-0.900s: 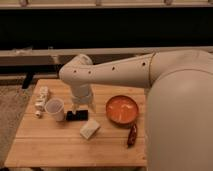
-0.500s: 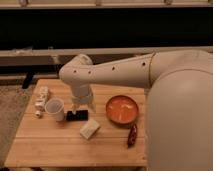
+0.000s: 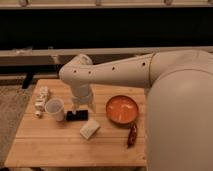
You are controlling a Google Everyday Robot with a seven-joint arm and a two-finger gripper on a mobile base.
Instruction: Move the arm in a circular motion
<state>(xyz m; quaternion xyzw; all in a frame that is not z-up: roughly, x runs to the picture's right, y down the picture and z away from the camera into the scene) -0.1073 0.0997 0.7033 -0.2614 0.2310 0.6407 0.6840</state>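
The arm (image 3: 150, 75) is cream-white with thick rounded segments and small dark dots. It reaches in from the right, bends at an elbow (image 3: 75, 72) over the wooden table (image 3: 55, 145) and turns downward. Its gripper (image 3: 77, 107) hangs high over the table's middle, well above a small black block (image 3: 77, 116) and right of a white cup (image 3: 55, 108).
An orange bowl (image 3: 122, 109) sits right of the gripper. A pale sponge-like block (image 3: 89, 129) lies in front of it, and a dark reddish object (image 3: 132, 135) lies near the right edge. Small white items (image 3: 41, 100) stand at the table's left. A dark wall with a rail runs behind.
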